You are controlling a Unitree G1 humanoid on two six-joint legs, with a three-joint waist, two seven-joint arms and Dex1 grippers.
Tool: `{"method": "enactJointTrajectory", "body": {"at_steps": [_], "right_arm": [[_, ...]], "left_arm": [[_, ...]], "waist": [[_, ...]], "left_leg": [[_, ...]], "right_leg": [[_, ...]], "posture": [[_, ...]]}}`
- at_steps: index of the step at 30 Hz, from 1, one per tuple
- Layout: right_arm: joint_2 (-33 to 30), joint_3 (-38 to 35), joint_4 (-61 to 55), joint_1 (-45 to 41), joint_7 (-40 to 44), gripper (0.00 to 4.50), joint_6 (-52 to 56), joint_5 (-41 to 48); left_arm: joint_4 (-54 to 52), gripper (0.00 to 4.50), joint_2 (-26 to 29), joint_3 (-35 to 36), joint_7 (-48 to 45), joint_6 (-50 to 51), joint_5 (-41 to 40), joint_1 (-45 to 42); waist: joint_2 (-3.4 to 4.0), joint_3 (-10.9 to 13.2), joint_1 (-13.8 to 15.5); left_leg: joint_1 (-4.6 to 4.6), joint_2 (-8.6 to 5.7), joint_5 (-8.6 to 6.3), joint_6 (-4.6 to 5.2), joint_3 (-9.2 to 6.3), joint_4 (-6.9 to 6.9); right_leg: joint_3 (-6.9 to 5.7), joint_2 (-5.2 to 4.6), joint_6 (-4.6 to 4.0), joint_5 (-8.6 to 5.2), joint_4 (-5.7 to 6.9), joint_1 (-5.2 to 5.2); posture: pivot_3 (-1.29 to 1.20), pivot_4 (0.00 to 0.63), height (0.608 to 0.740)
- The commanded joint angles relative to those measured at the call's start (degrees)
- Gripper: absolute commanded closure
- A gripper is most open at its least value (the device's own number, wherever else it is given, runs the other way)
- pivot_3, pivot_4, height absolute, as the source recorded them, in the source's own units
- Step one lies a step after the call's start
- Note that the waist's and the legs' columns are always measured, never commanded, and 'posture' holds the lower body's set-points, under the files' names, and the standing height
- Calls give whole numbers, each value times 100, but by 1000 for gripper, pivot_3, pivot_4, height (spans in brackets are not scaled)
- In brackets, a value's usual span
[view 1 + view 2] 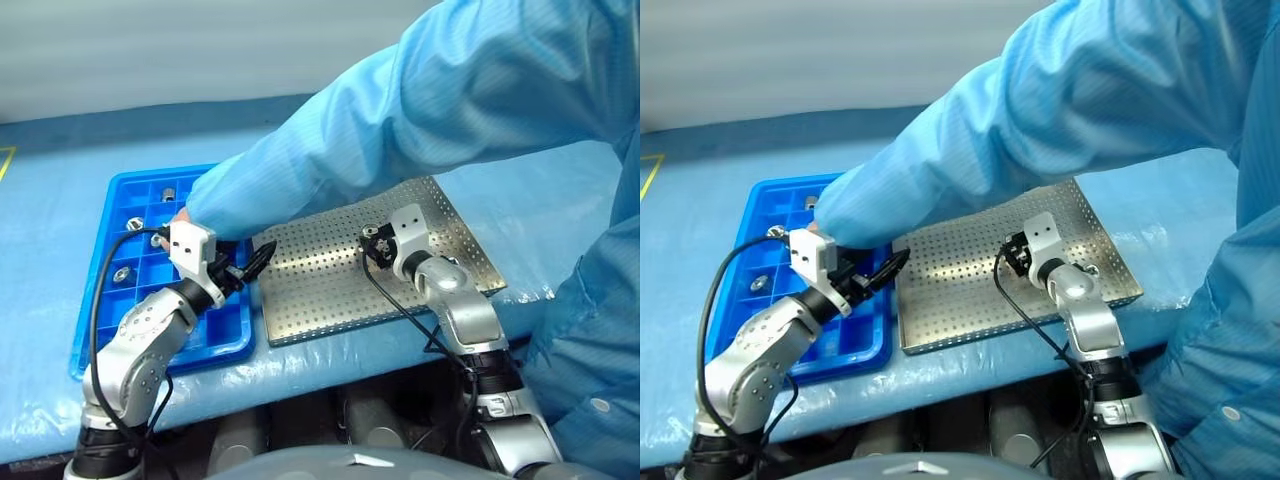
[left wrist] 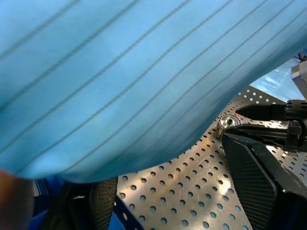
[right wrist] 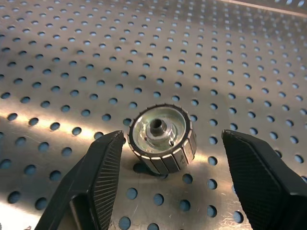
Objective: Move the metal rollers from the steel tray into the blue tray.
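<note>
Grippers over two trays, sleeve reaching across

Right gripper (image 3: 168,179) hovers low over the steel tray (image 1: 330,300), its fingers wide apart and empty, with one metal roller (image 3: 161,138) lying on the perforated floor between them, untouched. Left gripper (image 1: 252,262) sits at the seam between the blue tray (image 1: 105,230) and steel tray, fingers spread, holding nothing. Farther off, other rollers (image 1: 122,273) rest in blue compartments, and a person's blue sleeve (image 1: 400,130) crosses both trays.
</note>
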Motion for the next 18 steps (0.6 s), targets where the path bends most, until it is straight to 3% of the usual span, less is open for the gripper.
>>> {"method": "enactJointTrajectory", "body": {"at_steps": [1, 5, 8, 11, 13, 18], "right_arm": [[64, -139, 133, -212, -101, 1220, -303, 65], [66, -141, 190, -245, -89, 2221, -349, 126], [73, -134, 121, -239, -49, 2221, -362, 176], [58, -100, -5, -208, -51, 2750, -331, 178], [53, -6, -303, -158, 64, 2771, -256, 249], [-128, 629, -1776, 70, 1210, 2771, 425, 1011]], "left_arm": [[-351, 881, 47, 134, 59, -19, -12, 53], [-375, 881, 41, 174, 132, -30, -29, 122], [-372, 881, 57, 197, 141, -33, -32, 152], [-373, 881, 74, 257, 177, -17, -28, 177], [-416, 881, 143, 343, 175, 12, -45, 226], [-597, 881, 556, 887, 121, 195, -123, 580]], "waist": [[0, 0, 10], [0, 0, 24], [0, 0, 56], [0, 0, 73], [0, 0, 86], [2, 1, 80]], "left_leg": [[1, 0, 0, 0, 0, 0], [0, -1, 0, 0, 1, -1], [0, -1, 0, 1, 0, 0], [1, 0, 0, 1, 1, 0], [0, 0, 0, 1, 1, 0], [0, 7, -1, 1, -6, -10]], "right_leg": [[0, 0, 0, 0, 1, 0], [3, -2, 3, 2, -1, 0], [3, -2, 12, 7, -2, 0], [3, -1, 12, 7, -1, 0], [3, -1, 11, 7, 0, -1], [6, 4, 9, 5, 1, -11]], "posture": [[-100, 150, 740], [-92, 150, 740], [-92, 150, 740], [-92, 150, 740], [-89, 150, 740], [-85, 150, 740]]}}
